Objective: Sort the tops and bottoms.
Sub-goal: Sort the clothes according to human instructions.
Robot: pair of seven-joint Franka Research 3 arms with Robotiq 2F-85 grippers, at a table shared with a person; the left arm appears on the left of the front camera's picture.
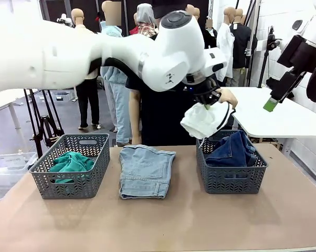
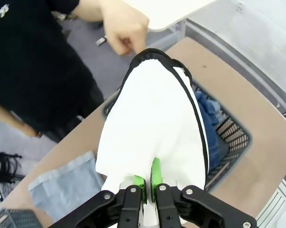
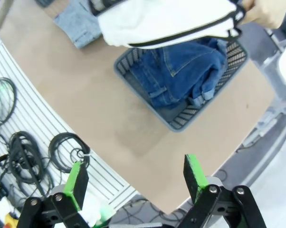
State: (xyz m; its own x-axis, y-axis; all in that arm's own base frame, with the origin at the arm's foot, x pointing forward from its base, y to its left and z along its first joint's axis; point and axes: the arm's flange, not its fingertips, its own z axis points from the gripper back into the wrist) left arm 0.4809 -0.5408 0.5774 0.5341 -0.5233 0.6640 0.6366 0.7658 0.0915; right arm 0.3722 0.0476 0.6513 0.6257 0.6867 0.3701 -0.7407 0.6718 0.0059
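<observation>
Sorting part done: the teal-green top lies in the left basket and the dark blue jeans in the right basket; the left end effector pinches the white shorts above that basket, with a person's hand at their far edge; the light blue denim shorts lie unsorted on the desk; the right end effector stands spread, empty.

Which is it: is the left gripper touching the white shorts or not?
Touching. The left wrist view shows the left gripper pinched shut on a fold of the white shorts.

Soft matt cloth shorts; basket probably plastic.
</observation>
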